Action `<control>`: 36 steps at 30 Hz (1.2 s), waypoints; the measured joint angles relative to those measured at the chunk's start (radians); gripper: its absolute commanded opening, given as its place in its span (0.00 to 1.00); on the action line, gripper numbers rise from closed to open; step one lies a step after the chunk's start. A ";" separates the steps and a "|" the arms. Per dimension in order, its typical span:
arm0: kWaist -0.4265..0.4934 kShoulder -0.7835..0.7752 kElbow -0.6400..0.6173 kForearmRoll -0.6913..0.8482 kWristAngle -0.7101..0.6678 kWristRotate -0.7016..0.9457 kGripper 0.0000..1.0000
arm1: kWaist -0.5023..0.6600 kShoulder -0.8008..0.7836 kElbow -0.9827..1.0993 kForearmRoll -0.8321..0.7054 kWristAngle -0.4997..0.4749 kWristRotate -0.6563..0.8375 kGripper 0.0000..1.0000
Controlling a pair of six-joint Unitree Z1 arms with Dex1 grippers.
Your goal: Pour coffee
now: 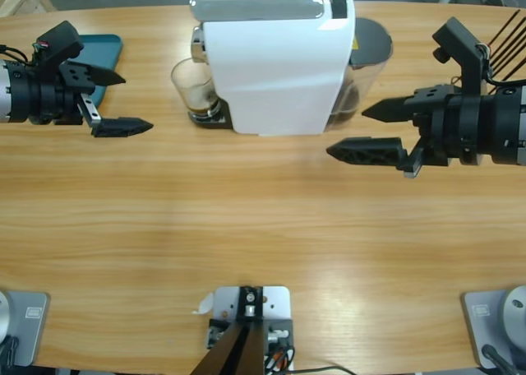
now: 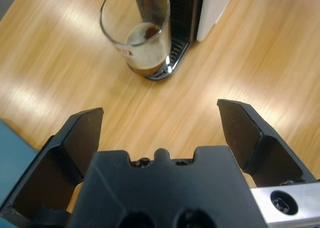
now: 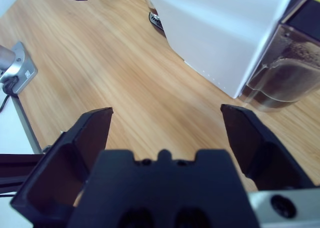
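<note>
A long wooden tabletop [image 1: 246, 219] with a light grain fills the high view; its far edge curves, and beyond it a strip of grey floor, a bit of pale wood at the top left corner and some grey items at the top right can be seen.

One white coffee machine [image 1: 275, 62] stands at the far middle of the tabletop, with one smoky grey tank [image 1: 370, 54] at its back. One clear glass [image 1: 194, 87] stands upright on the machine's drip tray under the spout. The coffee [image 2: 145, 34] lies as a shallow dark pool with pale foam at the bottom of that glass. One teal object [image 1: 103, 50] lies flat on the tabletop at the far left.

There are two arms. The left hand [image 1: 123, 99] hangs over the tabletop to the left of the glass, jaws spread wide, gripping nothing. The right hand [image 1: 366, 128] hangs near the tank end of the machine, jaws likewise wide apart and empty. Neither touches the machine or glass.
</note>
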State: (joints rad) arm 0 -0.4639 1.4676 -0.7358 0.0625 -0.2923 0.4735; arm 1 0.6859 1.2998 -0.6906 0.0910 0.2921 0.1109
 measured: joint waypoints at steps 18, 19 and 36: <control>0.094 0.117 0.055 -0.224 -0.203 0.054 0.99 | 0.000 -0.011 -0.002 0.060 0.021 0.000 1.00; 0.094 0.125 0.055 -0.227 -0.206 0.059 0.99 | 0.000 -0.011 -0.004 0.060 0.021 0.000 1.00; 0.108 0.232 -0.033 -0.235 -0.257 0.121 0.99 | 0.000 0.042 -0.046 0.021 0.021 0.000 1.00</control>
State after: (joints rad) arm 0 -0.3558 1.6998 -0.7688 -0.1723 -0.5492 0.5943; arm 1 0.6860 1.3413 -0.7366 0.1124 0.3134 0.1109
